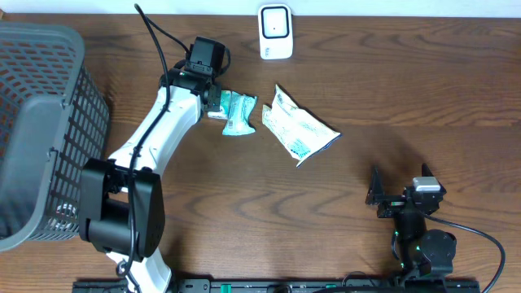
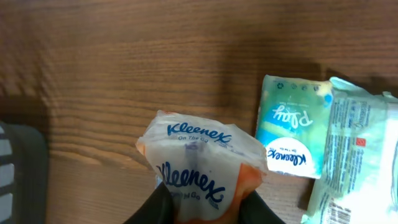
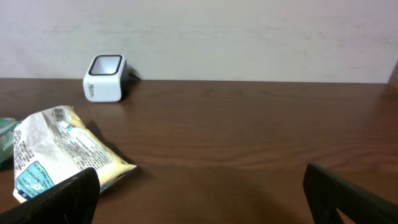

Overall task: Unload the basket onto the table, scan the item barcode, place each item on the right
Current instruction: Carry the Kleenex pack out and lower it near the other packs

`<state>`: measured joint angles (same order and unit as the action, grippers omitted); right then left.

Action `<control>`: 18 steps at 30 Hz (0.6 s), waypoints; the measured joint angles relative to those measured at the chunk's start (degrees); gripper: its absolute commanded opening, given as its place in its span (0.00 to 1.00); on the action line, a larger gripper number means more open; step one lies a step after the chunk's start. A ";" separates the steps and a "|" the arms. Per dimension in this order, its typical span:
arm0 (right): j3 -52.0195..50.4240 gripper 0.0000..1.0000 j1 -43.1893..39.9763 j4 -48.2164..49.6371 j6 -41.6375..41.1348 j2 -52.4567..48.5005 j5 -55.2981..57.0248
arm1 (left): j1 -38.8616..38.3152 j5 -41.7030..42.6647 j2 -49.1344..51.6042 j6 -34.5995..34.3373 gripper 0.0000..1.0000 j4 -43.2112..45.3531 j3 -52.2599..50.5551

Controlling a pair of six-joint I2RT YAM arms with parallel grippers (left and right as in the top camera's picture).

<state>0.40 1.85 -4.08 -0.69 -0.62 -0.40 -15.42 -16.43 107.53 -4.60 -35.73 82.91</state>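
A Kleenex tissue pack (image 2: 199, 155), clear wrap with an orange base, is pinched between the black fingers of my left gripper (image 2: 202, 210), which is shut on it low over the table. From overhead that gripper (image 1: 213, 102) sits at the back left, just left of a teal tissue pack (image 1: 238, 112). The white barcode scanner (image 1: 275, 31) stands at the far edge and also shows in the right wrist view (image 3: 106, 78). My right gripper (image 1: 389, 195) rests near the front right, open and empty (image 3: 202, 199).
A white and teal snack bag (image 1: 297, 130) lies mid-table, right of the teal pack (image 2: 289, 127); the bag shows too in the right wrist view (image 2: 360, 155) (image 3: 62, 152). A large grey mesh basket (image 1: 41, 122) fills the left side.
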 measured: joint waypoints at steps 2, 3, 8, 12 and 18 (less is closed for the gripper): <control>0.00 0.99 0.00 0.00 0.02 -0.02 0.00 | 0.00 -0.04 0.04 -0.33 0.49 0.07 0.00; 0.00 0.99 0.00 0.02 0.00 0.00 0.00 | 0.00 -0.02 0.04 -0.46 0.50 0.17 0.00; 0.00 0.99 0.00 0.00 0.00 0.00 0.00 | 0.00 -0.07 0.04 -0.52 0.50 0.20 0.00; 0.00 0.99 0.00 0.00 0.00 0.00 0.00 | 0.02 -0.07 0.00 -0.52 0.50 0.20 0.00; 0.00 0.99 0.00 0.02 0.02 0.00 0.00 | 1.64 -0.02 -3.30 -0.52 0.51 0.20 0.00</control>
<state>0.40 1.85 -4.05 -0.67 -0.62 -0.40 -13.78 -16.45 104.22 -5.13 -35.53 82.91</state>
